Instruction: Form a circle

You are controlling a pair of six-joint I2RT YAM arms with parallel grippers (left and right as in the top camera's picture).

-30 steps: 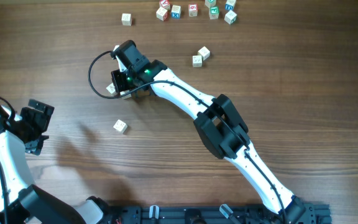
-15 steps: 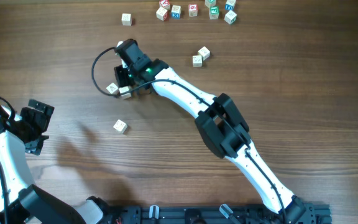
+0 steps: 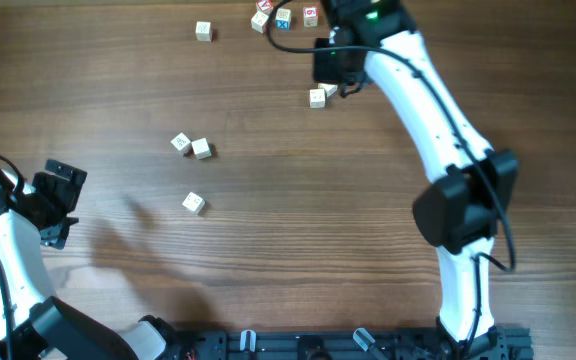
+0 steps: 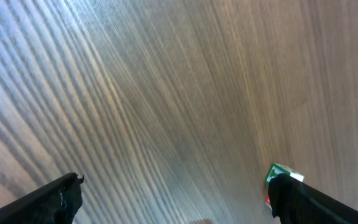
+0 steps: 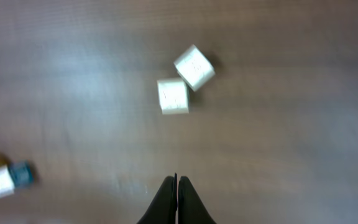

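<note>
Where overhead looks down, three pale cubes (image 3: pixel 201 149) lie left of centre, two touching, one nearer; right gripper (image 3: pixel 330 78) far, clenched, empty; left wrist: left gripper (image 4: pixel 176 202) spread wide, empty; right wrist: cube pair (image 5: pixel 173 96) touching, print unreadable.

Two cubes (image 3: pixel 201 149) side by side mid-table, lone cube (image 3: pixel 193 203) nearer, another pair (image 3: pixel 317 97) right

Robot manipulation lab bench
A wood-grain counter (image 3: pixel 268 250) is shown, with two white-and-black robot arms (image 3: pixel 438 120) mounted on a black rail (image 3: pixel 348 345) and printed cubes (image 5: pixel 173 97) scattered ahead of the right fingers (image 5: pixel 168 196).
</note>
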